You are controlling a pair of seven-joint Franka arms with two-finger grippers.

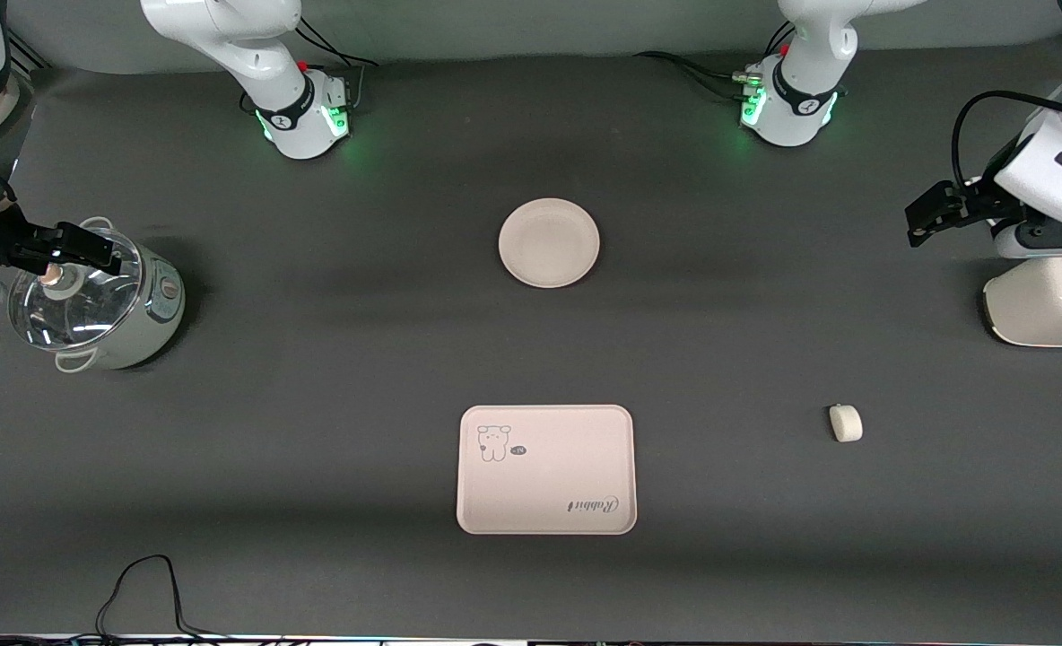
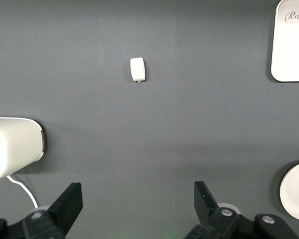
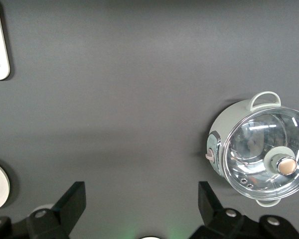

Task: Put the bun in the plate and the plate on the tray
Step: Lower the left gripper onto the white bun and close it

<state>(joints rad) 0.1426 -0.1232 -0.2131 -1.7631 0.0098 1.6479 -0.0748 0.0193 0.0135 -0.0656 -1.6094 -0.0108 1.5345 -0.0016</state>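
Your front view alone shows all three task items together: plate (image 1: 549, 242) mid-table nearer the arm bases, tray (image 1: 546, 469) nearer the camera, bun (image 1: 845, 423) on the bare mat toward the left arm's end, well apart from both. You get a tray corner and a plate edge in each wrist view. The left wrist view gives you the bun whole (lying on its side, its long axis running roughly parallel to the tray's short edge). The tray's long axis runs end to end of the table, its "Rabbit" script upside down to the front camera. Left gripper (image 2: 137, 199) hangs over bare mat beside the white appliance (image 1: 1047, 305), fingers wide, holding nothing. Right gripper (image 3: 142, 201) hangs over bare mat beside the pot (image 1: 96, 301), also wide and empty.
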